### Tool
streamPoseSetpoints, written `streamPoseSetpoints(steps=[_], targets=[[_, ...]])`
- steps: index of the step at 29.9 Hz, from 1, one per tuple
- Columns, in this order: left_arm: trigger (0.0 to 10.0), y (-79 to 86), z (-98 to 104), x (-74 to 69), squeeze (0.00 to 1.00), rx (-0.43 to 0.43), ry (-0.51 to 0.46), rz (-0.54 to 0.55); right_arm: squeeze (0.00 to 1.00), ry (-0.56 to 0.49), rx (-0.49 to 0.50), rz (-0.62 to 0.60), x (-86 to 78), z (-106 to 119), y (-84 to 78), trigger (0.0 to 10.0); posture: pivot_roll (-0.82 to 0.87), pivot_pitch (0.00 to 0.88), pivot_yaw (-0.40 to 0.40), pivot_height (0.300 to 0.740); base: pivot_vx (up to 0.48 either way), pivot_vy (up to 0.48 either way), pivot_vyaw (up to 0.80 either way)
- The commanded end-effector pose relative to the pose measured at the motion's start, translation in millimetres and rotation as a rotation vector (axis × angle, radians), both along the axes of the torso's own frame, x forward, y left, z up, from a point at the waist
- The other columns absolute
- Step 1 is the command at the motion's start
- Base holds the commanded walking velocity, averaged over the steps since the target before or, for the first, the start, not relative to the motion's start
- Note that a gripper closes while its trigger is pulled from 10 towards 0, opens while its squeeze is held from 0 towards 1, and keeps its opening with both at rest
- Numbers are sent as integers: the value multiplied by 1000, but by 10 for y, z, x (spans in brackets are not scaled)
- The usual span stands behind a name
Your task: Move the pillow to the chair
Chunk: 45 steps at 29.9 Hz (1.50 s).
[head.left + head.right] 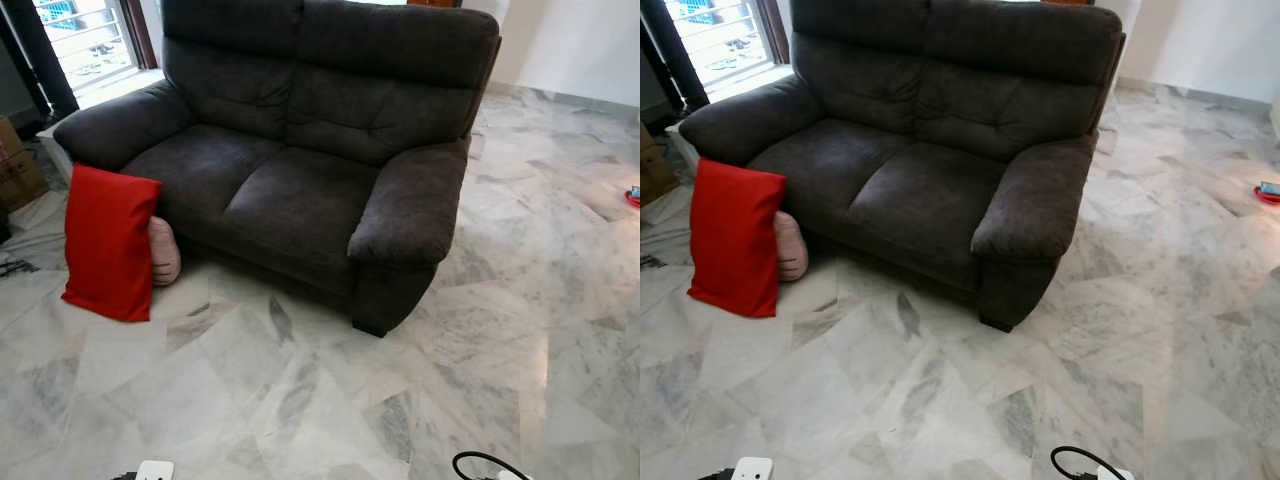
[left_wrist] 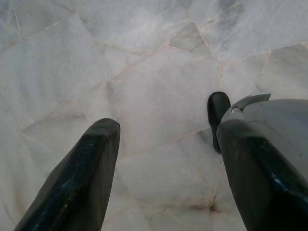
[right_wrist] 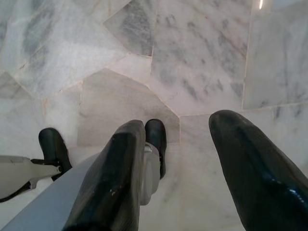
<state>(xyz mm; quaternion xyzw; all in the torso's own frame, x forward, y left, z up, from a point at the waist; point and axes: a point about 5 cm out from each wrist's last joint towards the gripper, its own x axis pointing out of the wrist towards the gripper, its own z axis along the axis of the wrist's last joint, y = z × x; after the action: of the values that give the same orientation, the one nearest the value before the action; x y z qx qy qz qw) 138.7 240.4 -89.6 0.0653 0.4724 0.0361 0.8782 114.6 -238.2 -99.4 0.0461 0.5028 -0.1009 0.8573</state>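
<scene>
Both tools hang idle over the marble floor (image 2: 144, 72) — the left tool (image 2: 166, 168) and right tool (image 3: 175, 159) each spread wide, holding nothing. The red pillow (image 1: 108, 243) stands on edge at the sofa's (image 1: 290, 150) near left corner, propped against a pink cushion (image 1: 163, 252). It looks light, soft and plump — a pinch at its top edge or corner should bite well. No labels or writing can be read.
</scene>
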Motion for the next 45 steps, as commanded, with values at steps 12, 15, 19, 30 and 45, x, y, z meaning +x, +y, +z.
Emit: streamPoseSetpoints(steps=[12,15,19,30,45], targets=[[10000,-3,-17,-38,0,-9,12,21,0,-18,13,-26,58,17,-3,10000,-7,0,-17,740,0,453,223],[10000,-4,-17,-37,0,-9,12,20,0,-21,17,-30,61,17,1,10000,-7,0,-17,740,0,449,0],[10000,-5,-16,-34,0,-9,12,18,0,-24,20,-29,68,19,3,10000,-8,0,-18,740,0,450,0],[10000,-16,-17,-29,0,-12,11,20,0,-25,20,-18,77,24,-4,10000,-7,0,-22,740,0,449,0],[10000,-16,-10,-16,0,-10,-8,38,0,-26,22,-5,87,27,-3,10000,-8,0,-25,740,0,149,0]])
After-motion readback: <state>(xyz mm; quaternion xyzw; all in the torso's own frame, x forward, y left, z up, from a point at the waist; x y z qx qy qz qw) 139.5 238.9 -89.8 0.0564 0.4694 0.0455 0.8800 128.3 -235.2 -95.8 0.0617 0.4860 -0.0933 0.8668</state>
